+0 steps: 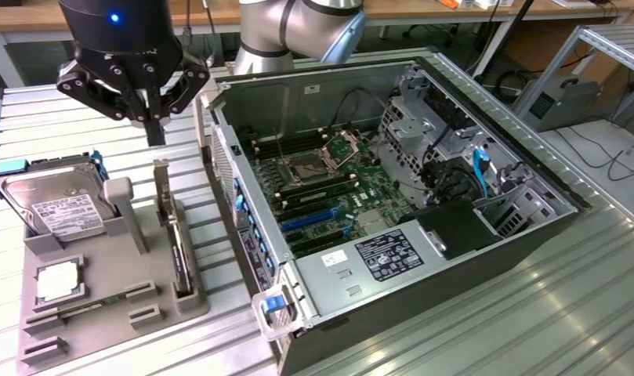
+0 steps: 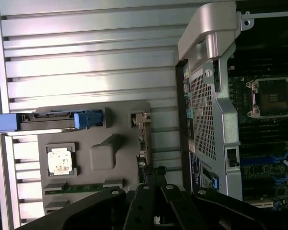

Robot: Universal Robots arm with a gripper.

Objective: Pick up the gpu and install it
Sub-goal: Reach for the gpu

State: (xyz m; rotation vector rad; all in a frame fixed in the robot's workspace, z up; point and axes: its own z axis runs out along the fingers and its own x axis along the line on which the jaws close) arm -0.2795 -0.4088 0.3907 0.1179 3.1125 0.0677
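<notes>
At twelve o'clock from thin black gpu card [image 1: 179, 249] edgewise in grey tray [image 1: 106, 262]: black gripper [image 1: 154, 142], fingers [image 1: 154, 128] together, empty. Probably light, stiff, fragile; suits pinching top edge.

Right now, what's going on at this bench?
The arm's end effector hangs shut above the gpu, holding nothing. The gpu stands on edge in its slot on the grey tray, not yet picked up. The open PC case lies beside the tray, on the exterior view's right.
</notes>
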